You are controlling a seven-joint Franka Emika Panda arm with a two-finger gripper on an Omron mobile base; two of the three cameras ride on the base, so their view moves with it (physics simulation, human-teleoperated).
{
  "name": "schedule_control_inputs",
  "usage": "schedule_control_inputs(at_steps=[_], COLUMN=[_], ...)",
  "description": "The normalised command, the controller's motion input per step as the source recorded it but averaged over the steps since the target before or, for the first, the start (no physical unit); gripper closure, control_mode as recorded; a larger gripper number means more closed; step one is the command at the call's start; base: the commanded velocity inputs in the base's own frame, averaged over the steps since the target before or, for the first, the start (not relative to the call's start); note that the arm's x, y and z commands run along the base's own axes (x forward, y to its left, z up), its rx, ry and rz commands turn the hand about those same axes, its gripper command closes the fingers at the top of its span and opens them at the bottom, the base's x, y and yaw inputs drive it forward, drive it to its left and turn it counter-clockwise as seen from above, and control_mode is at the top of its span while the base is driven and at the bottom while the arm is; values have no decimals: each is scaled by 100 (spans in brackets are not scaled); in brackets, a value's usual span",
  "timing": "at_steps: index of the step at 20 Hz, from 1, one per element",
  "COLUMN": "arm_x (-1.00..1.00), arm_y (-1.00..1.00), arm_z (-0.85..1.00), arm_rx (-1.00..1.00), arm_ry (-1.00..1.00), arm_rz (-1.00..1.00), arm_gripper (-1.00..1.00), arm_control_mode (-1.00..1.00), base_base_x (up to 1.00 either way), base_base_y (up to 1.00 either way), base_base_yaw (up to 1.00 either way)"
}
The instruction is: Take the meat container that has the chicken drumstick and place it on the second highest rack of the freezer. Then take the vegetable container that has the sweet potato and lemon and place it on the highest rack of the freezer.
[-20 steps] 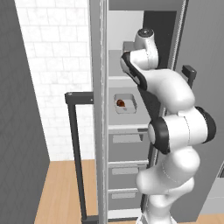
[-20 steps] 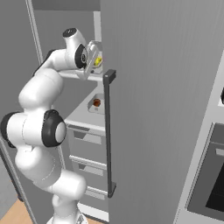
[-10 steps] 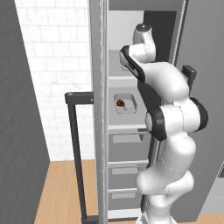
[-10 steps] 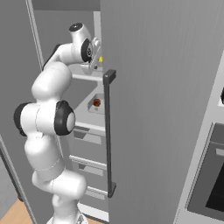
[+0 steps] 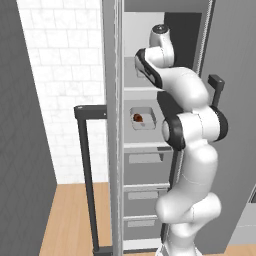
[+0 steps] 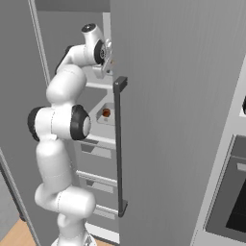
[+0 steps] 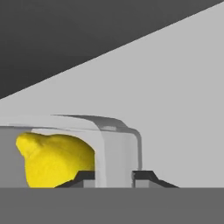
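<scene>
My gripper [image 7: 113, 176] is up at the highest rack [image 5: 134, 90] of the freezer [image 6: 182, 120]. Its two fingertips [image 7: 83, 176] stand slightly apart on either side of the vegetable container's near wall [image 7: 116, 148]. The container rests on that rack, and the yellow lemon [image 7: 54, 162] lies inside it. The sweet potato is hidden. One shelf down, on the second highest rack [image 5: 150, 145], sits the meat container [image 5: 145, 121] with the reddish chicken drumstick [image 5: 137, 118] in it. From the right side the drumstick [image 6: 106, 113] shows beside the door's edge, with the gripper [image 6: 109, 58] above it.
The freezer door stands open, and its long black bar handle [image 6: 120, 149] is close to my arm. Drawer fronts [image 5: 145, 195] lie below the racks. A second black bar handle [image 5: 87, 175] stands at the left by a white tiled wall [image 5: 65, 75]. A black oven [image 6: 235, 206] sits at far right.
The hand has gone deeper into the freezer at the top rack, and the lemon has gone behind the door's edge. The jaws still grip the vegetable container.
</scene>
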Motion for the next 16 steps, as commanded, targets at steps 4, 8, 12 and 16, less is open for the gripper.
schedule_control_inputs(at_steps=[4, 8, 12, 16], arm_x=[43, 14, 0, 0], arm_y=[-3, 0, 0, 0], arm_z=[-28, -13, 0, 0], arm_rx=[0, 0, 0, 0], arm_ry=[0, -3, 0, 0], arm_rz=[0, 0, 0, 0], arm_gripper=[100, 100, 100, -100], arm_control_mode=[-100, -100, -100, -100], base_base_x=[0, 0, 0, 0], base_base_y=[0, 0, 0, 0], base_base_yaw=[0, 0, 0, 0])
